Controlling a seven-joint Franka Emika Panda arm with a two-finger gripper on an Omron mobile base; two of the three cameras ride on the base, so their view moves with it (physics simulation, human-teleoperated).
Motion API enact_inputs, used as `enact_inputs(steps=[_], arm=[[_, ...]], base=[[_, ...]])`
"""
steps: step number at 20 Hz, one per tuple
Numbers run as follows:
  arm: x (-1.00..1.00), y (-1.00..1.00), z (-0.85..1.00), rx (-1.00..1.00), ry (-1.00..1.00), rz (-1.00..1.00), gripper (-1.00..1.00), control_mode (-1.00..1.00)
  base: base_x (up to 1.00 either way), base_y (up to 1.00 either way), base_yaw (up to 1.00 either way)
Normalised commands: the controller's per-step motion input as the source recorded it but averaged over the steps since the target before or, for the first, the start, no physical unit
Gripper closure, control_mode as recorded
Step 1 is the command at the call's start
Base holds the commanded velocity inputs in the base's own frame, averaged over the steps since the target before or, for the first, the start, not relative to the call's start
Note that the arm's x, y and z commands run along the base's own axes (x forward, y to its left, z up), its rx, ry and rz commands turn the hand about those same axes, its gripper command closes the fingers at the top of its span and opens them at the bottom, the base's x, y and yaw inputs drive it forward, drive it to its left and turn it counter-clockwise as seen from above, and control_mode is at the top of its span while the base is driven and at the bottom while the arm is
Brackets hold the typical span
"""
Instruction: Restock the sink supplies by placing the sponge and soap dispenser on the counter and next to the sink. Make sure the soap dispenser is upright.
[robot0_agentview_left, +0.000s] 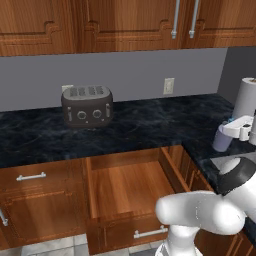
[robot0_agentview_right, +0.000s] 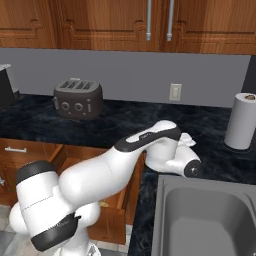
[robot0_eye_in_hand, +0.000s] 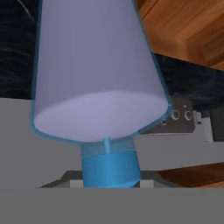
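Lavender, squat plastic soap dispenser (robot0_eye_in_hand: 98, 65) with a blue pump cap sits right in front of the jaws in the hand view, cap end nearest the camera and wider base farthest from it. The fingertips are hidden behind the bottle's cap, so I cannot tell whether the jaws are clamped on it or parted. In the left base view the white two-finger gripper (robot0_agentview_left: 239, 127) is at cap height just to the right of the same bottle (robot0_agentview_left: 222, 138), which stands on the black marbled stone counter (robot0_agentview_left: 140, 125) with its wide base down. Just beyond the jaws, toward the wall, stands a tall white paper towel roll (robot0_agentview_left: 246, 98); it also shows in the right base view (robot0_agentview_right: 240, 121). On the near side of the jaws lies the grey matte metal rectangular sink (robot0_agentview_right: 205, 215), its flat rim close to the hand. Well off to the jaws' left, a dark grey four-slot toaster (robot0_agentview_left: 87, 106) sits against the grey wall. Below the counter edge, left of the jaws, a brown wooden drawer (robot0_agentview_left: 127, 195) stands pulled out.
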Motion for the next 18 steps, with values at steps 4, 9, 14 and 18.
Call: enact_inputs(steps=[4, 9, 14, 18], arm=[[0.35, -0.13, -0.21, 0.0, 0.0, 0.0, 1.0, -1.0], [0.36, -0.3, -0.15, 0.0, 0.0, 0.0, 1.0, -1.0], [0.05, -0.23, -0.4, 0.0, 0.0, 0.0, 1.0, -1.0], [0.08, -0.08, -0.27, 0.01, 0.0, 0.0, 1.0, -1.0]], base=[[0.0, 0.0, 0.0], [0.0, 0.0, 0.0], [0.0, 0.0, 0.0], [0.0, 0.0, 0.0]])
